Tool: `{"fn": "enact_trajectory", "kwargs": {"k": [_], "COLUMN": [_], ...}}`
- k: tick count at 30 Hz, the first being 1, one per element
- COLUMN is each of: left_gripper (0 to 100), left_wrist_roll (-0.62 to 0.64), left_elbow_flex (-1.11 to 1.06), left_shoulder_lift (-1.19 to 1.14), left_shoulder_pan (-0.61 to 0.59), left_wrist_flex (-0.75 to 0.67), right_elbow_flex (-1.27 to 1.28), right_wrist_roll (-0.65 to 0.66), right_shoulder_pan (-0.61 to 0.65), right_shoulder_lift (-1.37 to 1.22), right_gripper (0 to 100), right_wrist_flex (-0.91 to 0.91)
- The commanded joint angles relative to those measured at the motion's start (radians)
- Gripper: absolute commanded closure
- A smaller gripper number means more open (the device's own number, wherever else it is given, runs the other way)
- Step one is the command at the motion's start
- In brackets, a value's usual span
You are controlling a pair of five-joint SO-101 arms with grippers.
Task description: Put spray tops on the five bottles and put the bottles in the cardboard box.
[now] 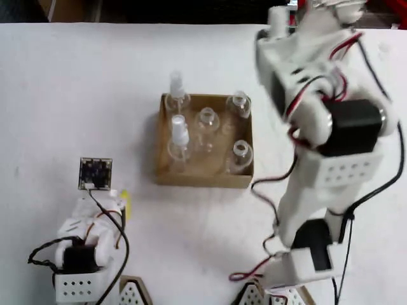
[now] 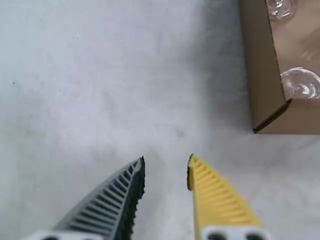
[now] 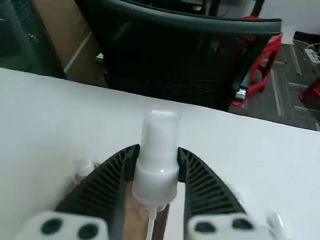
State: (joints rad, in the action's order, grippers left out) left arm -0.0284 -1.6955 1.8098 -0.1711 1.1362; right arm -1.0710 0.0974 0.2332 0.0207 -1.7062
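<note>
The cardboard box point(image 1: 203, 176) sits mid-table with five clear bottles in it. Two bottles point(image 1: 179, 145) on its left side carry white spray tops; the other three point(image 1: 240, 152) have bare necks. In the right wrist view my right gripper point(image 3: 157, 150) is shut on a white spray top point(image 3: 159, 165), its tube hanging down, held above the table near the far edge. My left gripper point(image 2: 166, 160) hovers open over bare table, with nothing between its grey and yellow fingers. The box corner point(image 2: 260, 80) lies just ahead of it, with a spray-topped bottle point(image 2: 300, 82) inside.
The right arm point(image 1: 331, 140) rises tall along the right side of the table, past the box. The left arm point(image 1: 82, 254) is folded low at the front left. A black mesh chair point(image 3: 175, 55) stands beyond the table's far edge.
</note>
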Motion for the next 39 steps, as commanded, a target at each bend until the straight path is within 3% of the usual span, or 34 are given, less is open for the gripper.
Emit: {"fn": "enact_trajectory", "kwargs": {"k": [1,3,8,14,22,27,31,39], "left_gripper": [87,87,87,87,87,87,86,86], "left_wrist_roll": [-0.011,-0.011,-0.011,-0.011,-0.011,-0.011,-0.011,-0.011], "left_elbow_flex": [0.003,0.003,0.003,0.003,0.003,0.003,0.003,0.003], "left_shoulder_lift": [0.010,0.010,0.010,0.010,0.010,0.010,0.010,0.010], "left_shoulder_pan": [-0.005,-0.005,-0.005,-0.005,-0.005,-0.005,-0.005,-0.005], "left_wrist_flex": [0.005,0.005,0.005,0.005,0.005,0.005,0.005,0.003], "right_elbow_flex": [0.187,0.307,0.562,0.907,1.404,1.643,1.717,1.720], "right_wrist_roll": [-0.014,-0.014,-0.020,-0.180,-0.173,-0.077,-0.078,-0.080], "right_shoulder_pan": [0.136,0.206,0.225,0.225,0.220,0.151,0.108,0.125], "right_shoulder_lift": [0.117,0.173,0.288,0.394,0.556,0.573,0.562,0.565], "right_gripper": [98.2,98.2,98.2,98.2,98.2,98.2,98.2,98.2], "right_wrist_flex": [-0.022,0.013,0.378,0.800,1.331,1.638,1.748,1.755]}}
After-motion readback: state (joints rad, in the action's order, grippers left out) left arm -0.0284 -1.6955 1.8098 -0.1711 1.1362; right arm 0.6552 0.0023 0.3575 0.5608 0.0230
